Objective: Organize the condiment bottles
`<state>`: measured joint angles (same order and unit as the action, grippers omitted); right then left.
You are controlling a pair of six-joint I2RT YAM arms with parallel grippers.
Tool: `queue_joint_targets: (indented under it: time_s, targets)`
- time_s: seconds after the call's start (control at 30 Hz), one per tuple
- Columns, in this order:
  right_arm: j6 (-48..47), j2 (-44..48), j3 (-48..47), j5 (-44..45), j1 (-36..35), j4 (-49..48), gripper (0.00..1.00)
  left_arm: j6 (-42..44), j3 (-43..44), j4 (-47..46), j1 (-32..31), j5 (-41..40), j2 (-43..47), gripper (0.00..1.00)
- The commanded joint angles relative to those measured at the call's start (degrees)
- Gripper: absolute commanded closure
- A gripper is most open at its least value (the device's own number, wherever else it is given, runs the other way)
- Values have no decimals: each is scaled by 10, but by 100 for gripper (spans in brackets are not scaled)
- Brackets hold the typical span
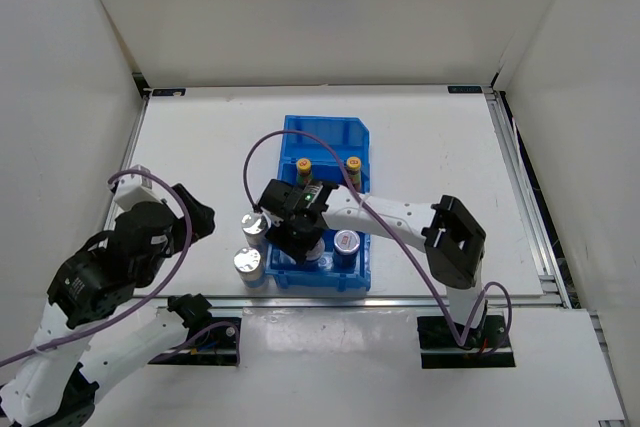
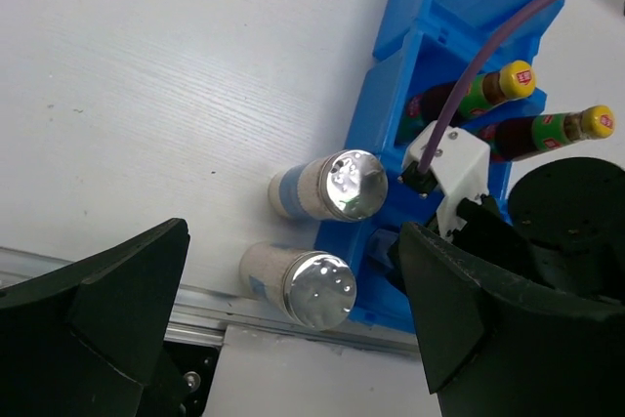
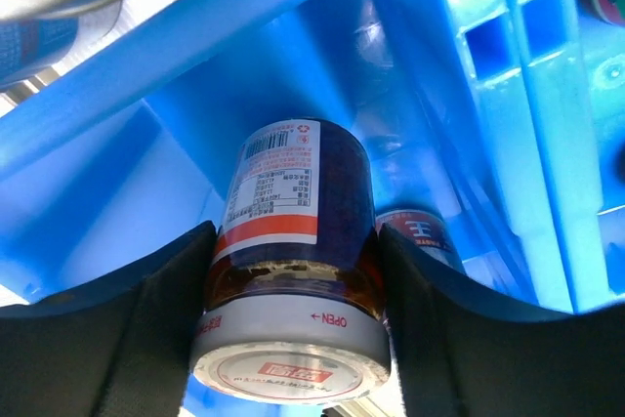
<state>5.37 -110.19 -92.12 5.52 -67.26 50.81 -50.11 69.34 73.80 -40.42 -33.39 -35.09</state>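
My right gripper [image 3: 293,285] is gripping the red-topped shaker [image 3: 288,192] with its jaws partly closed, one finger pressing each side of the body just above the silver cap. I am holding it inside the near compartment of the blue bin [image 3: 488,95], at the bin's lower left in the overhead view. My right arm is reaching in from the lower right of that view and bending left across the bin. My left gripper [image 2: 293,236] is hanging wide open at the left, holding nothing.

A second red-topped shaker [image 1: 346,242] is standing in the same compartment. The left yellow-capped bottle [image 1: 303,165] and the right yellow-capped bottle [image 1: 353,162] are standing in the middle compartment. The upper plain shaker [image 1: 255,227] and the lower plain shaker [image 1: 249,264] are standing on the table just left of the bin.

The held shaker's cap rim is showing "OPEN" with an arrow. Its white label is carrying a barcode and a red band, and the finer print is too small to read.
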Motion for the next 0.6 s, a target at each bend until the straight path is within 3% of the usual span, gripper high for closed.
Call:
queue_joint_targets:
  time_s: [0.0, 0.1, 0.23, 0.57]
  targets:
    - [-4, 30, -42, 0, -4, 13, 26, -9, -9, 26, 3, 7, -1, 1]
    - [-4, 57, -34, 5, -4, -2, 10, 2, -39, 26, 3, 30, -1, 1]
    - [-4, 82, -34, 12, -4, -2, 0, 13, -54, 14, 3, 64, -7, 1]
    - [-10, 179, -40, 61, -4, 4, 0, 42, -97, -39, 3, 66, 14, 1]
